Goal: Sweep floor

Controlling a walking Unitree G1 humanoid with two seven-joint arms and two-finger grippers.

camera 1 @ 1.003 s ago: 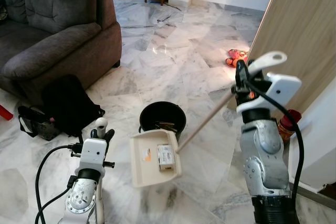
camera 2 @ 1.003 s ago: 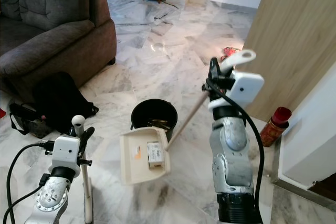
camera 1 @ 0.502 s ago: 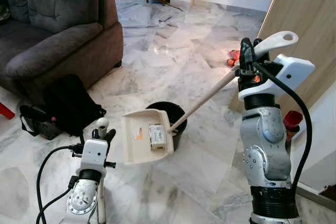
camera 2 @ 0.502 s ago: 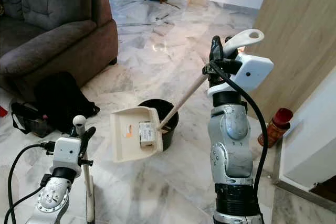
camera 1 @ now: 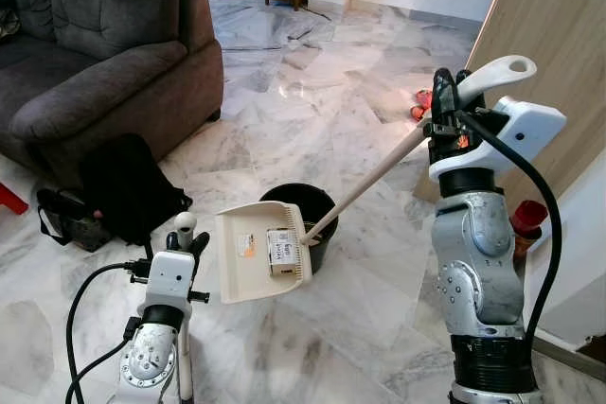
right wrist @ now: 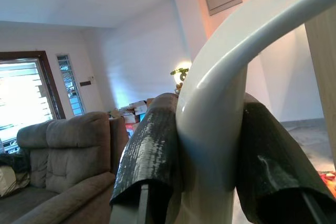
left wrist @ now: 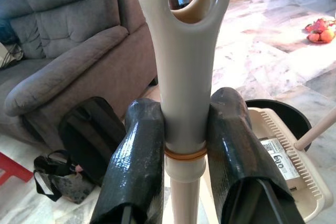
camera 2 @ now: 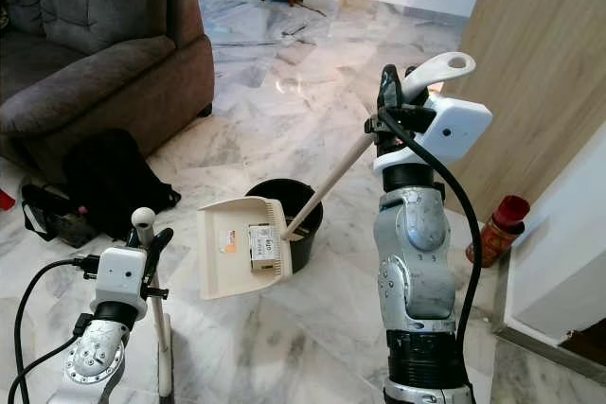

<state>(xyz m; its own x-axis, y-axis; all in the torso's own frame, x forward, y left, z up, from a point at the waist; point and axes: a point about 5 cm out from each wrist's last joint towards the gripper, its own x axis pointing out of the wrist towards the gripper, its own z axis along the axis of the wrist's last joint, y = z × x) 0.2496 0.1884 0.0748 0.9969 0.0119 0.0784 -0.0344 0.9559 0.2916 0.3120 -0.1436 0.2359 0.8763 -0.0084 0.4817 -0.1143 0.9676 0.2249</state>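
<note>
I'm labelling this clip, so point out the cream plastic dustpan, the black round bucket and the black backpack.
Cream plastic dustpan (camera 1: 248,254), left eye view, flat pan.
Black round bucket (camera 1: 322,205), left eye view, far rim.
Black backpack (camera 1: 123,186), left eye view, front panel.

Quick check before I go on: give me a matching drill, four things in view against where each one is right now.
Things:
1. dustpan
2. black bucket
3. backpack
4. red can

Places:
A. on the floor at the sofa's foot
B. on the floor by the wooden panel
C. lifted on its long handle, held by the right claw
D. on the marble just behind the pan

Pairs: 1-C, 2-D, 3-A, 4-B
</note>
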